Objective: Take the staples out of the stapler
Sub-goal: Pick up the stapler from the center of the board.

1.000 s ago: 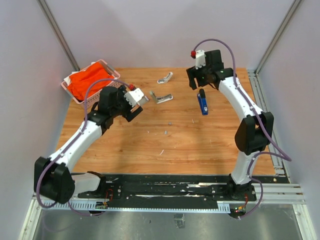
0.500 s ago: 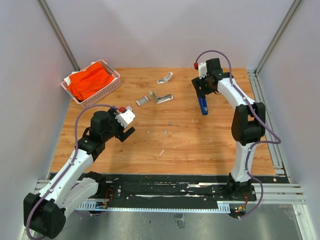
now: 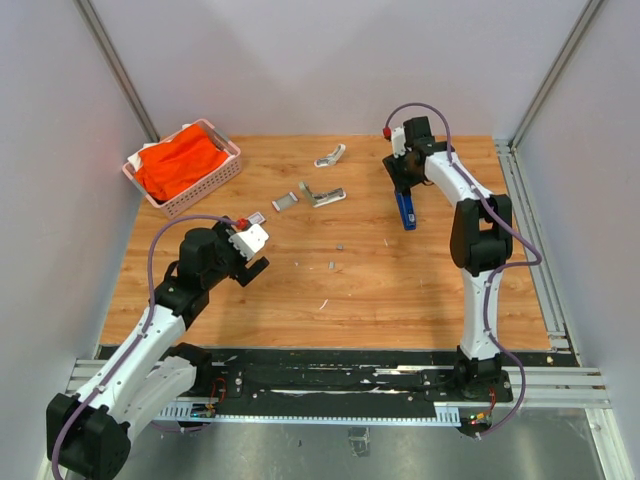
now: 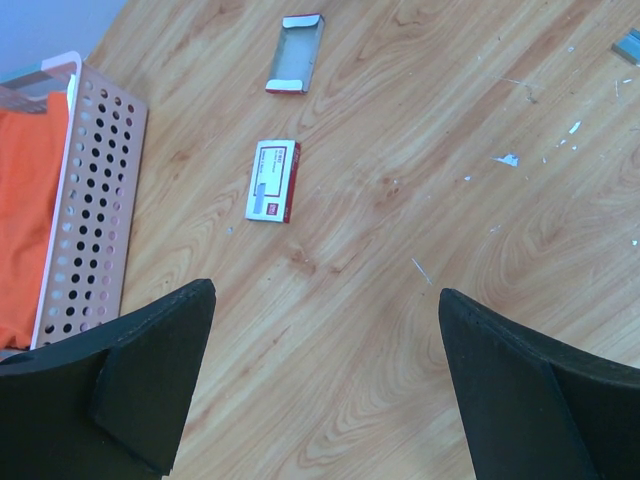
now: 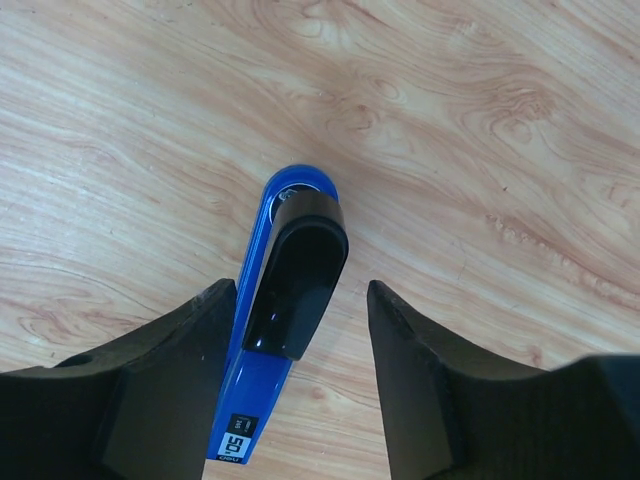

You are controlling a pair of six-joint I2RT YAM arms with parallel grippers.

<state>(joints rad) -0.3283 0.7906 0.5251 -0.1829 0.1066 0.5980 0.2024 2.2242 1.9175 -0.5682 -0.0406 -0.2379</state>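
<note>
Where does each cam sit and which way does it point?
Top external: fixed above and behind the bases, looking down on the wooden table; both arms show whole, with left hand and right hand.
Left wrist: on the left arm, looking down at the white box and pink basket; that hand, open, frames the bottom.
Right wrist: on the right arm, looking straight down on the blue stapler, its half-open hand straddling it.
Shared: top and right wrist both see the blue stapler; top and left wrist, the pink basket.

Bright even light, soft shadows, sharp wood grain, near pincer fingers perhaps slightly blurred
</note>
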